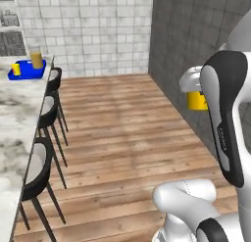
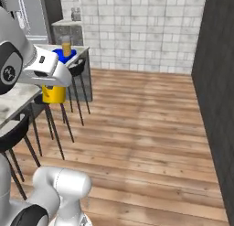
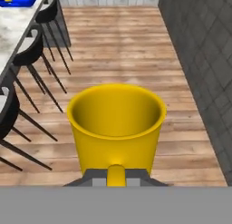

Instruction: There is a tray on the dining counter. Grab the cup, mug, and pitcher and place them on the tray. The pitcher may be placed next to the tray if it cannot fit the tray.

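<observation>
From the left base view I see the mug (image 1: 197, 101) hanging under the white hand at the right of the picture, carried in the air above the wooden floor (image 1: 122, 133), well apart from the dining counter (image 1: 14, 118) on the left; I judge it is held high so it can travel over the floor and clear the counter's edge. Far along that counter sits the tray (image 1: 27, 72), with the pitcher (image 1: 36, 57) standing on it and a small yellow thing I take for the cup (image 1: 16, 68) on its near left side. A row of black stools (image 1: 41, 162) lines the counter's edge between me and the tray. In the right base view the gripper (image 2: 54, 85) holds the mug just below the hand, in front of the stools, and the tray shows blue at the counter's far end with the pitcher on it; the grey wall on the right is well apart and no trouble. In the hand view the mug fills the middle, upright, mouth open towards the camera and nothing inside, its handle caught between the fingers (image 3: 95, 178), which are nearly shut on it. The tray's corner shows at the top left, so the stools and the counter's rim are what I must clear in getting there.
</observation>
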